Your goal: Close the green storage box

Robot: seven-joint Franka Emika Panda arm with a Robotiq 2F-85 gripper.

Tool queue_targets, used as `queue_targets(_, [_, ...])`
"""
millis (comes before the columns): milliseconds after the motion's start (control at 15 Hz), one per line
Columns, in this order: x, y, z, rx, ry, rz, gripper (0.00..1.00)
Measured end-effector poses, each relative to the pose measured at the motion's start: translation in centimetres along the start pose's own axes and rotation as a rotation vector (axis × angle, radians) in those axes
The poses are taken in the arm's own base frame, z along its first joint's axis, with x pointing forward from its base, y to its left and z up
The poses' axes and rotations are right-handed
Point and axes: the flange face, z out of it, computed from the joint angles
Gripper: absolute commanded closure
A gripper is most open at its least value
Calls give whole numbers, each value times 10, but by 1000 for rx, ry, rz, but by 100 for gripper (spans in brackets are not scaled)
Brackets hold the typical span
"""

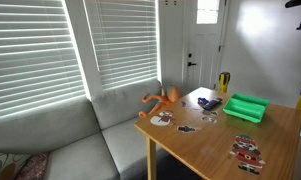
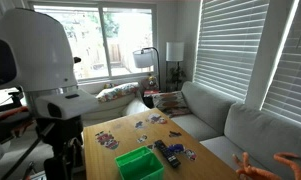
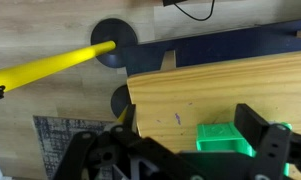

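Note:
The green storage box lies on the wooden table near its far end, and it looks open. It also shows in an exterior view in front of the robot base. In the wrist view the green storage box sits far below, between my fingers and closer to the right one. My gripper is open and empty, high above the table.
A yellow upright object stands behind the box; in the wrist view a yellow pole on a round black base is on the floor. A black remote and several cards lie on the table. A grey sofa is beside it, and an orange toy lies on the sofa.

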Motion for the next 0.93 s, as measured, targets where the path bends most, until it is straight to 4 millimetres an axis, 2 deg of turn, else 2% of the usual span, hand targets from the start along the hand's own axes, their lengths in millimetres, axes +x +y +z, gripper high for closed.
queue_targets(400, [0,0,0,0,0,0,0])
queue_targets(533, [5,-7,3,-5,-11,-22,0])
queue_targets(667, [18,-30,11,-33,-45,-86,0])
queue_targets(933, [50,-100,39,-152,-140,-230,0])
